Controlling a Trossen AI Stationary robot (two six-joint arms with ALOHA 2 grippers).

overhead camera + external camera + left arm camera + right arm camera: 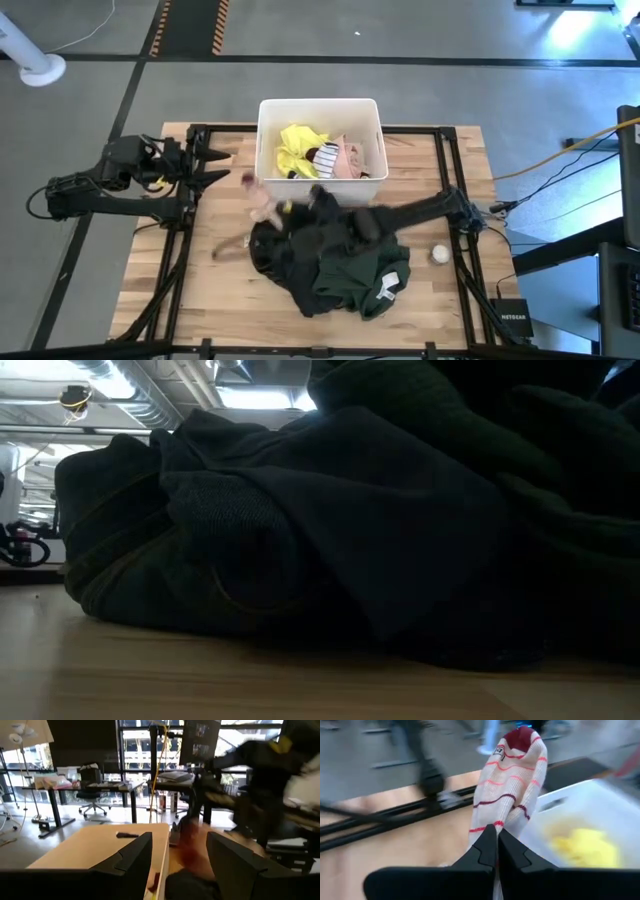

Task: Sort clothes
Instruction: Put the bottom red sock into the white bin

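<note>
Low view almost wholly blocked by the dark pile [380, 530]: folds of black and dark green cloth, individual garments hard to separate, only a strip of tabletop [200, 680] below.

From above, same pile [340, 255] heaped at the tabletop's centre toward 6 o'clock, one pale label showing on the green cloth. Right arm partly lost against it, reaching from 3 o'clock across the heap toward 10 o'clock. Right end effector [285, 206] blurred there; in its wrist view [497, 845] fingers pressed together, clamped on a sock [507, 785]: cream with thin red and maroon stripes, maroon toe, hanging up past the fingers, lower end cut off. From above, sock [262, 203] only a pale smear just off the bin's 7 o'clock corner.

Bin [270, 165] at 12 o'clock, holding a yellow garment [295, 145], a black-and-white striped piece [325, 155] and a pink one [352, 158], edges overlapping.

Ball [439, 254] on bare wood at 3 o'clock of the pile.

Left end effector [215, 166] at 9 o'clock, fingers spread apart, holding nothing.
</note>
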